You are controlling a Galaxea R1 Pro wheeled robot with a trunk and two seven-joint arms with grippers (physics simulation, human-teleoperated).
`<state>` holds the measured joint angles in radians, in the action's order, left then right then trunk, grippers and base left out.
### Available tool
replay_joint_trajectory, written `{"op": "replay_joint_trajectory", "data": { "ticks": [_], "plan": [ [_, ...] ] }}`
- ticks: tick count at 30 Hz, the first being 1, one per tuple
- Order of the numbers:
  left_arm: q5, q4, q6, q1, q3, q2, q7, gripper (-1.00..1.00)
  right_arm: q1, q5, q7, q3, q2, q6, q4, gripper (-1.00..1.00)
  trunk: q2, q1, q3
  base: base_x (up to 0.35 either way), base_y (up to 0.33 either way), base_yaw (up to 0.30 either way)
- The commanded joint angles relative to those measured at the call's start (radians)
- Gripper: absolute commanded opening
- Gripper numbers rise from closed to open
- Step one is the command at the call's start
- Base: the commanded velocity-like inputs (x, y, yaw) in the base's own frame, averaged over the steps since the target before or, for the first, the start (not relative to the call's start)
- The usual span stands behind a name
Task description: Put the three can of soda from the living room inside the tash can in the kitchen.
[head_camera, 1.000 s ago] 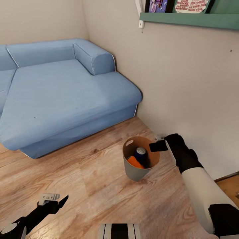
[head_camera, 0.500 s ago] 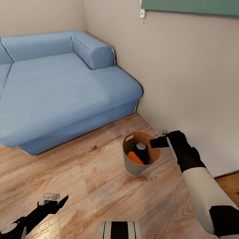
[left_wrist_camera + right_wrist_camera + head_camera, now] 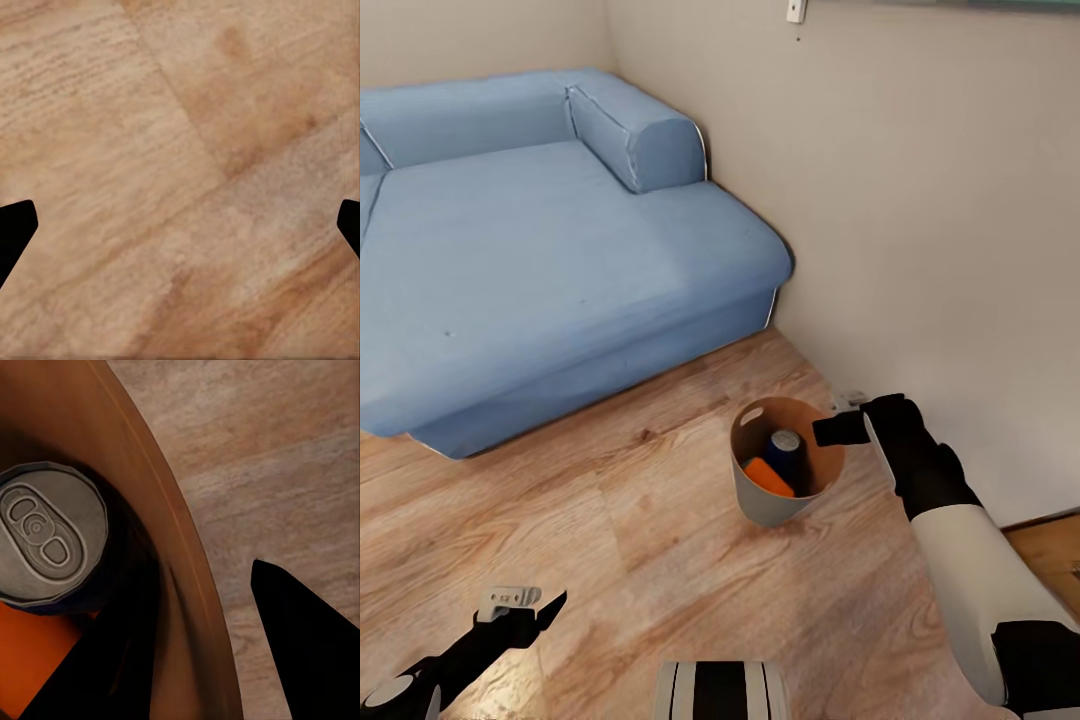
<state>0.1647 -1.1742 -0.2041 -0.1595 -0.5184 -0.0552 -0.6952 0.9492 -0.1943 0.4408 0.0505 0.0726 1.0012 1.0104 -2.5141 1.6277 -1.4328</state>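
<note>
Two cans visible in the trash can: dark blue can upright, orange can lying beside it. Right gripper pinches the bin's rim, likely lifted off the wood floor. Wall close behind; sofa well apart. Left gripper spread wide, empty, low.

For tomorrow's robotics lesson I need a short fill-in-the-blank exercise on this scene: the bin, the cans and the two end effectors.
1. The right end effector grips the rim of the trash can, one finger inside and one ____.
2. The dark blue can stands upright inside it beside a can coloured ____.
3. The sofa behind the trash can is coloured ____.
4. The left end effector hangs over the wood floor with its fingers ____.

Missing words: outside; orange; blue; open
</note>
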Motion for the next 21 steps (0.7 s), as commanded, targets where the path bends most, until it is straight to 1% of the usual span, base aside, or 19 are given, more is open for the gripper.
{"op": "replay_joint_trajectory", "data": {
  "ticks": [1, 7, 11, 15, 21],
  "plan": [
    [-0.001, 0.001, 0.000, 0.000, 0.000, 0.000, 0.000, 1.00, 0.000, 0.021, -0.001, 0.000, 0.000, 0.004, 0.000, -1.00, 0.000, 0.000, -0.004, 0.000, 0.000, 0.000],
    [-0.002, 0.002, 0.000, 0.000, 0.000, 0.000, -0.001, 1.00, 0.000, 0.021, -0.001, 0.000, 0.001, 0.004, 0.002, -1.00, 0.000, 0.000, -0.004, 0.000, 0.000, 0.000],
    [-0.002, 0.002, 0.000, 0.000, 0.000, 0.000, -0.001, 1.00, 0.001, 0.021, 0.000, -0.001, 0.001, 0.004, 0.009, -1.00, -0.001, 0.002, -0.019, 0.000, 0.000, 0.000],
    [-0.001, 0.002, 0.000, 0.000, 0.000, 0.000, -0.001, 1.00, 0.000, 0.021, 0.003, 0.000, 0.001, 0.007, 0.054, -1.00, -0.002, 0.004, -0.035, 0.000, 0.000, 0.000],
    [-0.001, 0.003, 0.000, 0.000, 0.001, 0.000, -0.001, 1.00, -0.014, 0.021, 0.004, -0.001, 0.001, 0.008, 0.106, -1.00, -0.002, 0.004, -0.035, 0.000, 0.000, 0.000]
  ]
}}
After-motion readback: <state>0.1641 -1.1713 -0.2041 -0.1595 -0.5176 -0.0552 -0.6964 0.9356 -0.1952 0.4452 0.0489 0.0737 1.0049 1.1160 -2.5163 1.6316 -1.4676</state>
